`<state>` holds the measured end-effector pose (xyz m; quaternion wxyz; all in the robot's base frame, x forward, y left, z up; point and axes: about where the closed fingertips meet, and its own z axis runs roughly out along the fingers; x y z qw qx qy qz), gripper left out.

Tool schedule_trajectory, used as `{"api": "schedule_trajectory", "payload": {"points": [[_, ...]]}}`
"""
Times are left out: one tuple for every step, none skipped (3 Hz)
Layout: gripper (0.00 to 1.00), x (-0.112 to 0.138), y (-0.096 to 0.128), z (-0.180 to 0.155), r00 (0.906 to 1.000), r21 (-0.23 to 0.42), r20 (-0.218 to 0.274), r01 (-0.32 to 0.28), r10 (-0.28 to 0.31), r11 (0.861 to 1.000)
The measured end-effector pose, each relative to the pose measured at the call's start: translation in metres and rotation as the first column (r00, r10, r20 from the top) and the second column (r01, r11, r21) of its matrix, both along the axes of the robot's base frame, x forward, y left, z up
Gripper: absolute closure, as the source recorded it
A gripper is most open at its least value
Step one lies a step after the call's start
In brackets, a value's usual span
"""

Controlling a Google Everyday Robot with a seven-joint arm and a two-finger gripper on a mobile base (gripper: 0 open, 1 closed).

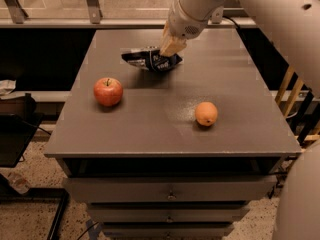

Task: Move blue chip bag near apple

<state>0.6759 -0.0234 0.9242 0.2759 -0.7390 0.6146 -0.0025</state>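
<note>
The blue chip bag (pixel 146 60), dark navy and crinkled with white lettering, hangs just above the grey table top (pixel 150 129) at its back middle. My gripper (pixel 169 51) comes down from the upper right and is shut on the bag's right end. The apple (pixel 108 91), red with a yellowish blush and a short stem, sits on the table's left side, in front of and to the left of the bag, about a bag's length away.
A small orange fruit (pixel 206 114) sits on the right front part of the table. My arm (pixel 240 4) crosses the upper right. Drawers (pixel 170 190) are below the table front. A rail (pixel 90 21) runs behind the table.
</note>
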Motion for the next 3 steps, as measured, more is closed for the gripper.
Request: {"api": "schedule_trajectory", "payload": {"points": [[1.0, -0.014, 0.039, -0.008, 0.9954, 0.037, -0.018, -0.093, 0.094, 0.995], [1.0, -0.024, 0.062, -0.018, 0.9873, 0.068, -0.039, -0.151, 0.154, 0.986], [1.0, -0.028, 0.075, -0.027, 0.9802, 0.091, -0.062, -0.182, 0.188, 0.979]]}}
